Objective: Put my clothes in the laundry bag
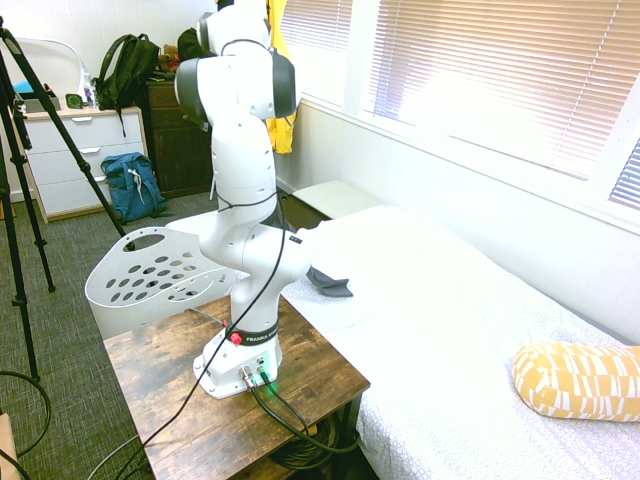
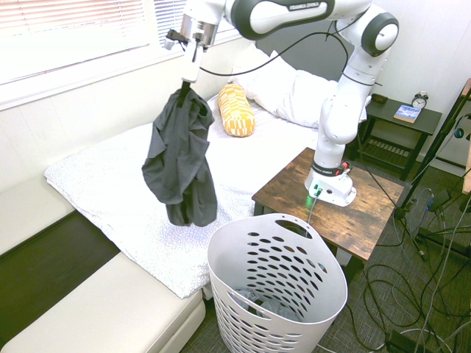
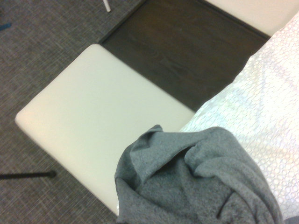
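A shirt-sized dark charcoal-grey garment [image 2: 180,158] hangs in the air over the near corner of the bed, its top bunched in my gripper [image 2: 185,82], which is shut on it. Its folds fill the lower part of the wrist view as the garment [image 3: 201,182]. The white laundry basket [image 2: 324,272] with oval holes stands on the floor below and to the right of the hanging cloth; something grey shows at its bottom. In the first exterior view the basket [image 1: 150,270] sits behind the arm. A small dark grey piece [image 1: 330,282] shows at the bed's edge; whether it lies there or hangs, I cannot tell.
The bed [image 2: 110,184] has a white cover and a yellow patterned pillow [image 2: 235,110]. A cream bench [image 2: 110,309] lies beside the basket, and a wooden table [image 2: 368,213] bears the arm. A blue backpack [image 1: 133,185] and a yellow jacket [image 1: 282,100] are across the room.
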`<state>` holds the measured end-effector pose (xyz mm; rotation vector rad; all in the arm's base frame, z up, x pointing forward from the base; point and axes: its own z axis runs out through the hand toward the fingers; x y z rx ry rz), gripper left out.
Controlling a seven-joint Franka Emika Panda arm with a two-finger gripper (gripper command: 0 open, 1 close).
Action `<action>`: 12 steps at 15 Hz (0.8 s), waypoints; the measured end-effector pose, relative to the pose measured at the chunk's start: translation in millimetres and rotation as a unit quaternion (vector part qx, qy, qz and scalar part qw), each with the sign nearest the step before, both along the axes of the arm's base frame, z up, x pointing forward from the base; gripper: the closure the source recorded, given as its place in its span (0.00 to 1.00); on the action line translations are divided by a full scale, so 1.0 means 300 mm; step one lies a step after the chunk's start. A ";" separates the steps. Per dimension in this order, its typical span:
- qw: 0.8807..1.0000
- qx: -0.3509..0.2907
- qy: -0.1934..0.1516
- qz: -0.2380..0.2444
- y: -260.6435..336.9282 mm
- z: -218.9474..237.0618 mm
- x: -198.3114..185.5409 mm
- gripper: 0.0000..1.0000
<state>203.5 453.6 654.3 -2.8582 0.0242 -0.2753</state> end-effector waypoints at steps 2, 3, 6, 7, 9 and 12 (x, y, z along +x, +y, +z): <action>1.000 -0.010 0.002 0.025 -0.030 -0.029 -0.194 1.00; 0.999 -0.020 0.002 0.038 -0.044 -0.060 -0.294 1.00; 0.995 -0.055 0.001 0.083 -0.054 -0.207 -0.579 1.00; 0.993 -0.071 0.006 0.094 -0.061 -0.280 -0.649 1.00; 0.989 -0.101 0.020 0.107 -0.078 -0.429 -0.734 1.00; 0.985 -0.120 0.040 0.115 -0.081 -0.637 -0.794 1.00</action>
